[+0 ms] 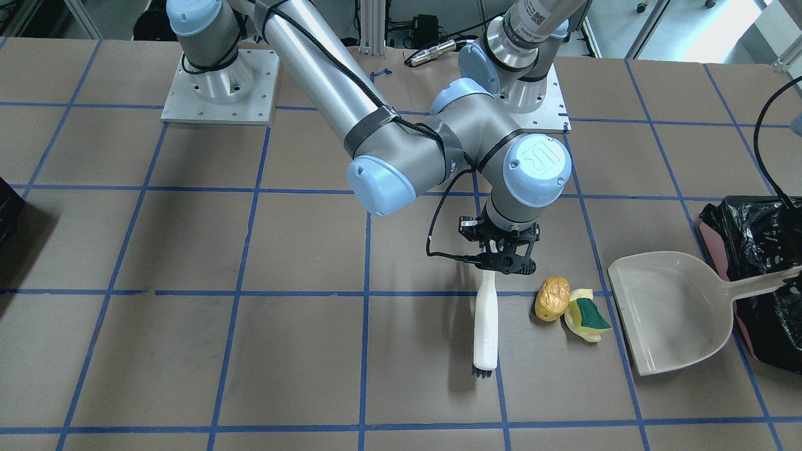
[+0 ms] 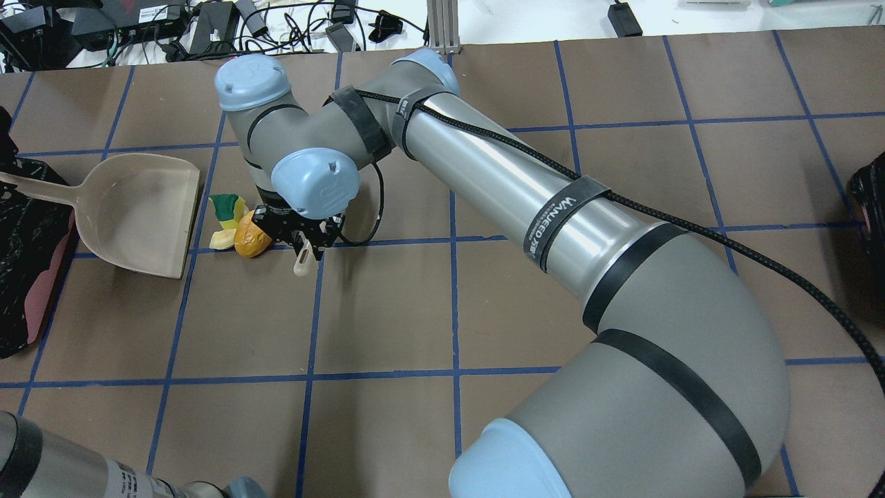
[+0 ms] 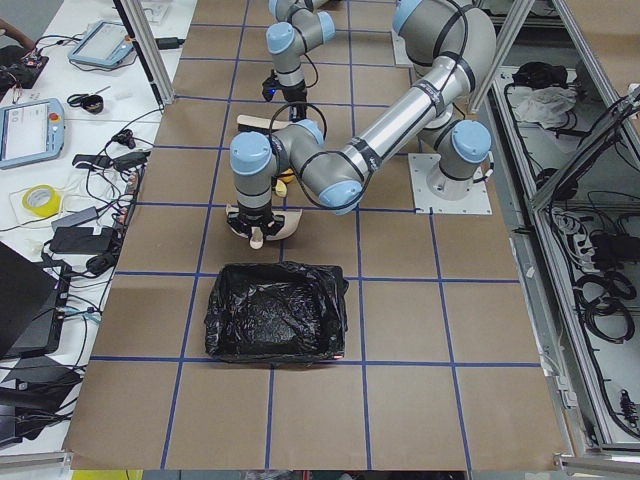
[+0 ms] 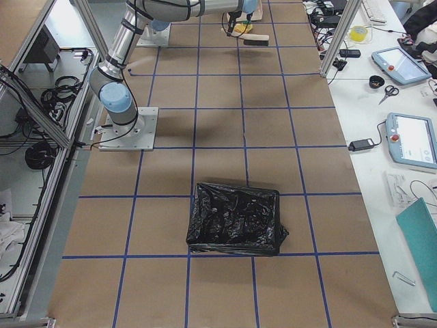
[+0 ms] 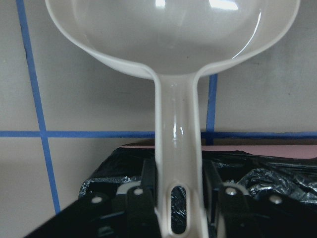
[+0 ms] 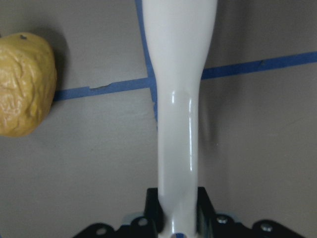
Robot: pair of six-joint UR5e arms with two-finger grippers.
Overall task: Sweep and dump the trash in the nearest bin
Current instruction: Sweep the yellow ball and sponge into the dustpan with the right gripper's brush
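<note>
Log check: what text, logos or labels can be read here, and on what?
"WANJEED", white on a black strap round the right arm; smaller letters after it are blurred.
"UR" logo, on a blue joint cap of the right arm.
Label on the left arm: too small to read.

Black-lined bin (image 3: 275, 312), left arm (image 3: 385, 105) bent beside it

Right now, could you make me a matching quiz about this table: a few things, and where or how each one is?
Things: 1 brush; 2 dustpan; 3 potato-like lump; 4 bin.
States: A lined with black plastic; B held by the left gripper; C held by the right gripper; D lying loose, golden-brown.
Pairs: 1-C, 2-B, 3-D, 4-A.
</note>
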